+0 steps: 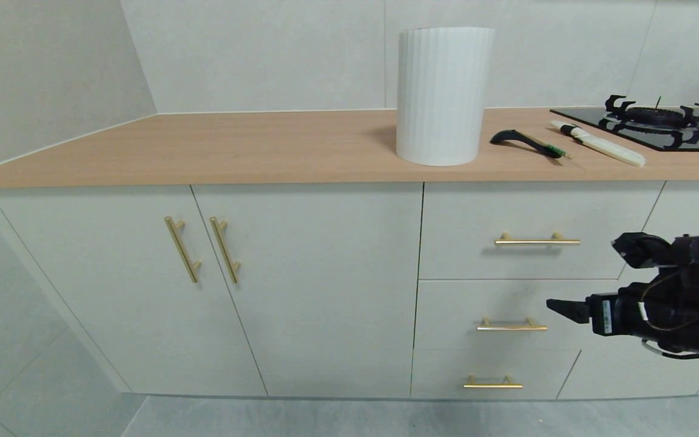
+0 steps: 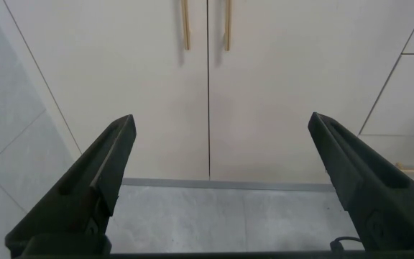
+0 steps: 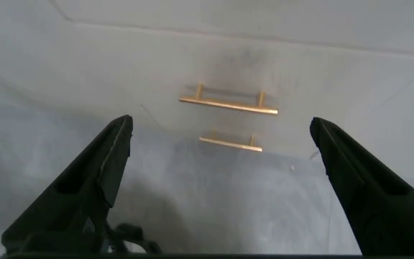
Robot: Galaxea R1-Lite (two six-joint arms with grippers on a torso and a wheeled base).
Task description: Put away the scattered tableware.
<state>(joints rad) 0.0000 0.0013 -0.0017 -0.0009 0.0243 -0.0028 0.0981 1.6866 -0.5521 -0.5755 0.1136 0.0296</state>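
Wooden counter (image 1: 264, 145): carries 2 loose utensils, a black curved tool (image 1: 525, 141) and a white knife (image 1: 598, 144), lying between the white ribbed holder (image 1: 443, 97) and the stove (image 1: 659, 121).
Holder: upright; both utensils probably belong in a drawer.
Right gripper (image 1: 592, 276): fingers wide apart, empty, low before the 3 drawers (image 1: 489, 303), below counter level.
Left gripper (image 2: 221, 119): fingers apart, empty, facing the cabinet doors (image 2: 121, 86).
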